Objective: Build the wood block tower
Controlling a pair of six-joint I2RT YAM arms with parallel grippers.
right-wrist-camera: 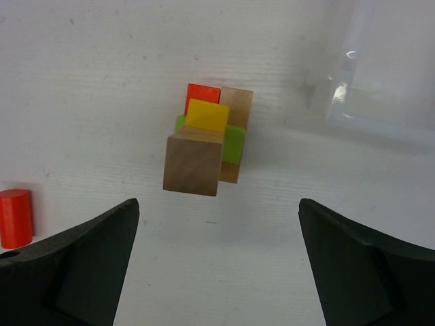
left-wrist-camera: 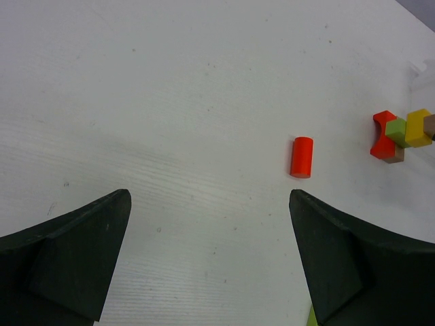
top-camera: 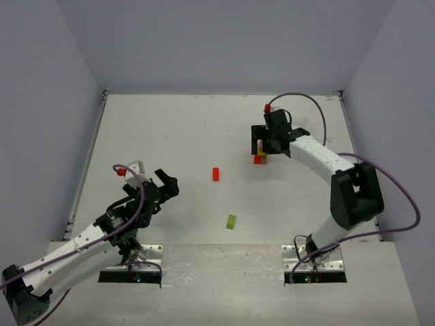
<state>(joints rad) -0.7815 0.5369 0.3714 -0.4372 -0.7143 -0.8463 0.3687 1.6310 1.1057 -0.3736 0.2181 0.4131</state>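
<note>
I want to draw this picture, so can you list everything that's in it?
table: one, white, under everything
block stack: one, red, yellow, green and brown, just right of mid-table
round block: one, red, lying on its side mid-table
small block: one, lime green, nearer the arms
cables: two, purple, one per arm
left gripper: one, black, open, holding nothing
right gripper: one, black, open, above the stack

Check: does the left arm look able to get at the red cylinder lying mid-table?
Probably yes. The left tool is open, and the red cylinder lies on its own just ahead of it, with nothing standing between them.
</note>
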